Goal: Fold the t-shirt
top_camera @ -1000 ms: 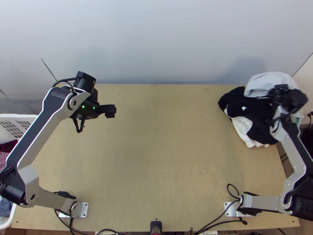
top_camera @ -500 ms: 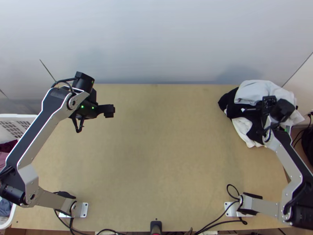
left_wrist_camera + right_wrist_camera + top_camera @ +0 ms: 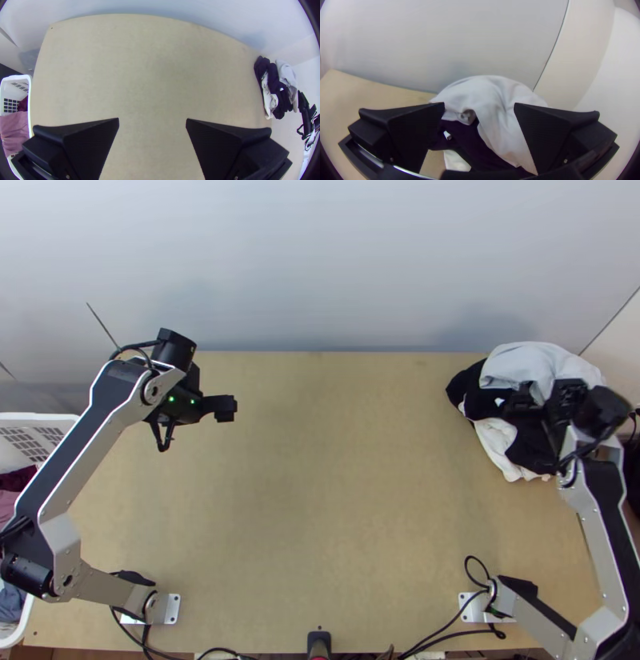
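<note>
As garment pickup seems in hand, the released right tool (image 3: 479, 105) should next pinch bunched pale cloth (image 3: 520, 362), the left tool (image 3: 152, 120) likewise open

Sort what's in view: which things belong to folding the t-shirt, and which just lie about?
Job:
- clothes heap, far right; which piece is the t-shirt, I can't tell
- left gripper
- right gripper

Probably lying about:
- white basket
- pink cloth inside
</note>
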`<state>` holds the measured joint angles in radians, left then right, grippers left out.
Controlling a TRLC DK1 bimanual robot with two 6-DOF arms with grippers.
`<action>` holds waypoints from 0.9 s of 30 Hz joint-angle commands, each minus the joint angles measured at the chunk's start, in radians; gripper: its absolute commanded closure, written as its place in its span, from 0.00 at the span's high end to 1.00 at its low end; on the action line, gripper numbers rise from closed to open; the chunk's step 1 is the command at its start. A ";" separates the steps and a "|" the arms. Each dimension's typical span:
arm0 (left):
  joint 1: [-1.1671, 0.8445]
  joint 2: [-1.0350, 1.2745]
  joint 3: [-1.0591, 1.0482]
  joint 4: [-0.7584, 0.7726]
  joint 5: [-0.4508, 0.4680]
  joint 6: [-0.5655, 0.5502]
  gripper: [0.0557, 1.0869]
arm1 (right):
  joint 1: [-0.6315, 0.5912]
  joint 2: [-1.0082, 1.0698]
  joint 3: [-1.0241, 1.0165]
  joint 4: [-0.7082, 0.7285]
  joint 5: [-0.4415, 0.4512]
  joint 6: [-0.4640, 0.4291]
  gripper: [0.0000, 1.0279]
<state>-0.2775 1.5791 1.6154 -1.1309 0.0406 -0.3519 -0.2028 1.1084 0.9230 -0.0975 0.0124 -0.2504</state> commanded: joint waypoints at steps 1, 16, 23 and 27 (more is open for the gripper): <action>-0.011 0.009 -0.005 0.003 0.001 -0.007 0.95 | 0.000 0.013 0.181 -0.039 -0.017 0.096 0.95; 0.021 -0.019 -0.041 0.005 0.001 0.002 0.95 | -0.092 0.528 0.066 0.375 0.027 0.076 0.96; 0.047 -0.022 -0.071 0.005 0.001 0.021 0.95 | -0.144 0.596 -0.142 0.449 0.026 0.051 0.96; 0.040 -0.005 -0.052 0.005 0.001 0.014 0.95 | -0.144 0.620 -0.213 0.490 0.026 0.036 0.96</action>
<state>-0.2417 1.5612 1.5581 -1.1263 0.0414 -0.3397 -0.3233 1.6527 0.8539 0.3679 0.0319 -0.1925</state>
